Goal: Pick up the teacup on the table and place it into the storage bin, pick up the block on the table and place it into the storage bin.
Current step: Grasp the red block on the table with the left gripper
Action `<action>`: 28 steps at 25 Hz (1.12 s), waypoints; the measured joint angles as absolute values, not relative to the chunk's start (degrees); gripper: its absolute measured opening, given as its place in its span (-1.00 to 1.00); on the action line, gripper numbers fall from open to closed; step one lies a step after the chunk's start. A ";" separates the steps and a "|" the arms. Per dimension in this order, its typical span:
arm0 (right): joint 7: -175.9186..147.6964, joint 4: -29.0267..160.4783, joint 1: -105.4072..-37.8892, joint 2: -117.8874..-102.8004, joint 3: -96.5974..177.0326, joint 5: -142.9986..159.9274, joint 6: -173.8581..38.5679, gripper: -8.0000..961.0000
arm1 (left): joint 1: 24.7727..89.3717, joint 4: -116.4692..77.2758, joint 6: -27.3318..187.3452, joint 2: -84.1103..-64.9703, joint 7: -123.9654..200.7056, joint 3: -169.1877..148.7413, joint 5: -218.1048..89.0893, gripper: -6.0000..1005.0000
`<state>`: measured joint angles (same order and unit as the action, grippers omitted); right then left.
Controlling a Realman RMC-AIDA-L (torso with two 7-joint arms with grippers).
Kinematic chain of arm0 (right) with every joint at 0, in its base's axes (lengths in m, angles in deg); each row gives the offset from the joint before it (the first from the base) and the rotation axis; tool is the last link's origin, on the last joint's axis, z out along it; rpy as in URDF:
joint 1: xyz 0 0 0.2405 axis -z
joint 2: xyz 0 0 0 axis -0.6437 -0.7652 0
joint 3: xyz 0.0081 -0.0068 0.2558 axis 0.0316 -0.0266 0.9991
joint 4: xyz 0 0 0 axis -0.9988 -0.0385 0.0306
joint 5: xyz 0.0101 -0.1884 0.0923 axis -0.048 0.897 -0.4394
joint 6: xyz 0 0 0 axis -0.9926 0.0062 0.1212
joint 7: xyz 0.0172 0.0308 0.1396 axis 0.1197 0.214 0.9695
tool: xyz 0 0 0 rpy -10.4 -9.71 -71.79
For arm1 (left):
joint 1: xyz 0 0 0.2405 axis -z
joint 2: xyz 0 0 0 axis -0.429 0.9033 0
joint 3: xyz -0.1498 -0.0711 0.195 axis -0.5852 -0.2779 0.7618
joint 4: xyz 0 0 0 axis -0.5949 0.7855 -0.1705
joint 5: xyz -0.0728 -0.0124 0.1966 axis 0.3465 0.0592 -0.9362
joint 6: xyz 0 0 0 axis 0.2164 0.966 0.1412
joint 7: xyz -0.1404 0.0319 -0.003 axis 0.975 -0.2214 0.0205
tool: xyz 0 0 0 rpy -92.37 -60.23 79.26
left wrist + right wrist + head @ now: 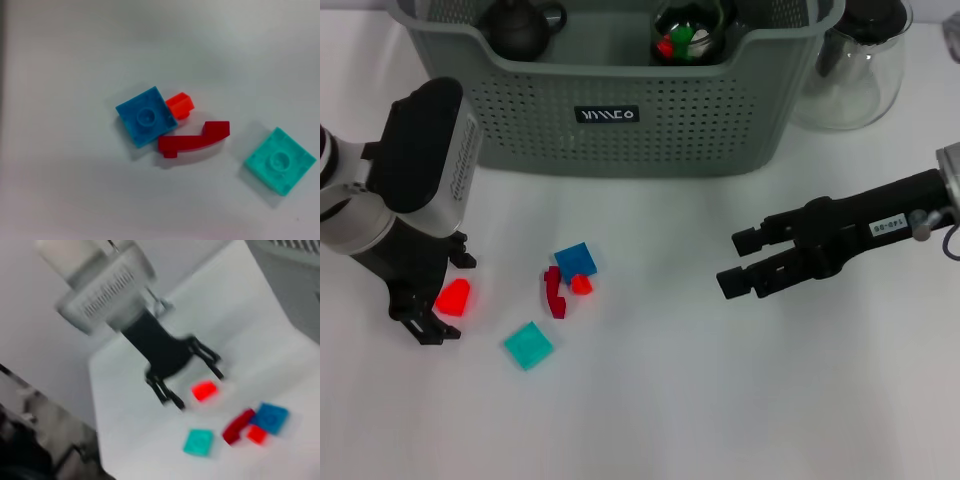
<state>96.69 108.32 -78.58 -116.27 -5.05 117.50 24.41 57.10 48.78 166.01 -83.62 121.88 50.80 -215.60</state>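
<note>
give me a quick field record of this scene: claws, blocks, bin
left claw: open, down at the table, straddling the bright red block
right claw: open, above the table, holding nothing
loose blocks: blue block, small orange block, dark red piece, teal block
storage bin: behind the blocks; dark teapot inside
glass pot: beside the bin

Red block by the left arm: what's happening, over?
Left gripper open, straddling red block. Right gripper open, moving. Storage bin ahead, path unobstructed.
</note>
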 joint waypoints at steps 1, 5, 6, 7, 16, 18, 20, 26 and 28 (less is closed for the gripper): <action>96.80 108.45 -79.01 -116.34 -5.26 118.92 23.87 0.97 | 57.10 48.77 165.87 -83.60 121.95 50.78 -215.59 0.77; 98.07 109.21 -81.17 -116.70 -5.89 124.18 22.70 0.97 | 57.12 48.64 165.56 -83.53 122.09 50.74 -215.61 0.77; 98.52 109.94 -81.66 -116.90 -6.00 125.41 22.61 0.97 | 57.13 48.60 165.54 -83.53 122.09 50.67 -215.61 0.77; 99.06 110.93 -81.99 -117.21 -6.18 126.58 22.57 0.97 | 57.16 48.59 165.51 -83.53 122.09 50.53 -215.62 0.76; 106.06 117.52 -82.97 -117.83 -15.55 129.50 18.99 0.97 | 57.38 48.04 165.52 -83.55 122.13 49.39 -215.65 0.76; 107.16 118.28 -82.98 -117.81 -16.75 129.51 18.60 0.97 | 57.39 47.97 165.50 -83.55 122.15 49.38 -215.65 0.76; 107.69 118.58 -82.99 -117.79 -17.21 129.52 18.51 0.97 | 57.40 47.76 165.43 -83.55 122.16 49.39 -215.64 0.74; 108.18 118.67 -82.71 -117.78 -17.33 129.55 18.18 0.97 | 57.49 47.31 165.35 -83.55 121.97 49.41 -215.57 0.59; 108.23 118.69 -82.49 -117.81 -17.34 129.51 18.15 0.97 | 57.49 47.12 165.06 -83.55 121.83 49.43 -215.59 0.54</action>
<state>108.23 118.69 -82.49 -117.81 -17.34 129.51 18.15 57.49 47.12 165.06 -83.55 121.83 49.43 -215.59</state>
